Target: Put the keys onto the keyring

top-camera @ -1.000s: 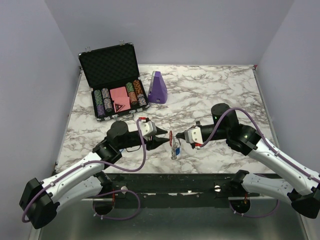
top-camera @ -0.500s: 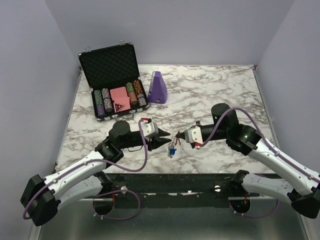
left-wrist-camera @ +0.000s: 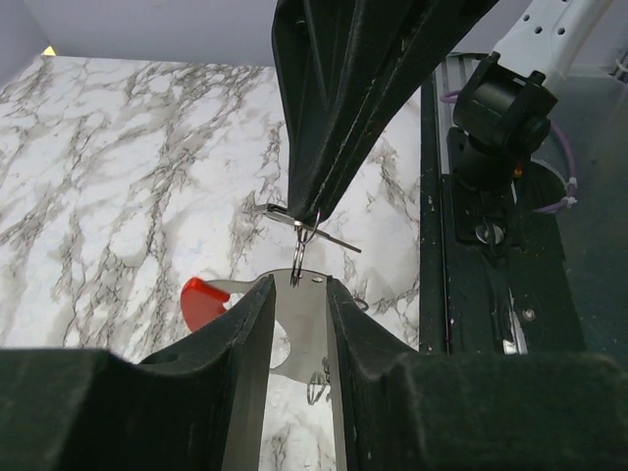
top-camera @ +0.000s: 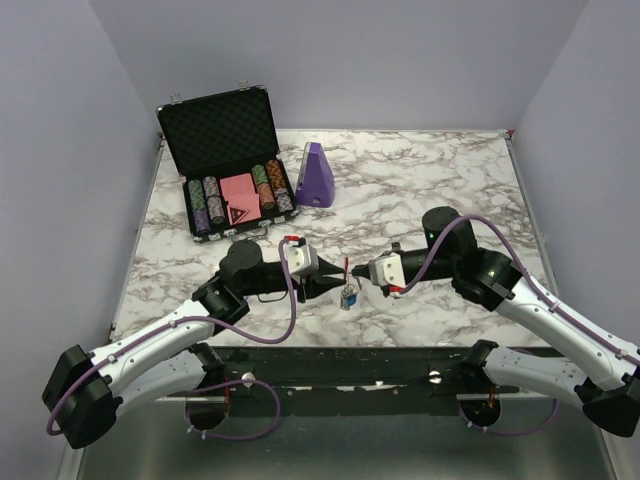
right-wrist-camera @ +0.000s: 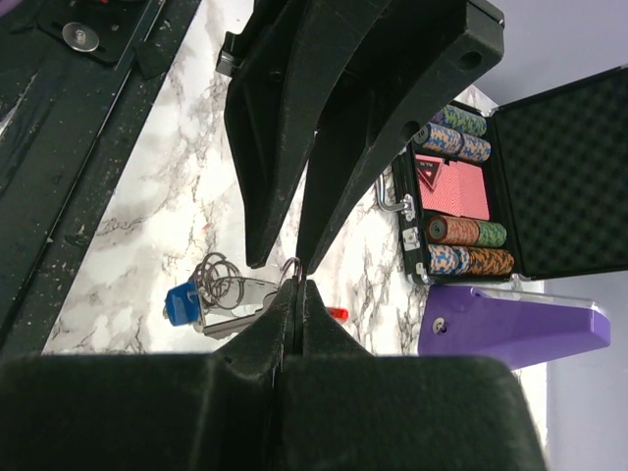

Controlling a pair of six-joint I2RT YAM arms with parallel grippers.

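Looking at the surface first: white marble-pattern table (top-camera: 420, 190), grey veining, glossy and flat, boxed in by plain matte lavender walls (top-camera: 400, 60). A dark metal rail (top-camera: 400, 365) runs along the near edge by the arm bases. At back left there's an open black case (top-camera: 220, 130) with an egg-crate foam lid; rows of striped poker chips (top-camera: 205, 205) sit on edge in its tray beside a pink block. Just right of it stands a smooth purple wedge (top-camera: 317, 175). Both arms meet near the front centre of the table. The right gripper (top-camera: 353, 271) is fully closed, its black tapered fingers pinching the thin silvery wire part of the keyring (left-wrist-camera: 201, 299). The thick red plastic arc shows just behind the left finger in the left wrist view. The keys (top-camera: 348, 297) hang in a small bunch from that wire, above the marble and right below the two fingertips. One has a flat silvery blade (left-wrist-camera: 299, 324), one a blue plastic tag (right-wrist-camera: 182, 303), with loose wire loops beside it. The left gripper (top-camera: 330, 283) has its jaws part-way apart, and the silvery blade shows in the gap. No clear clamp on it.
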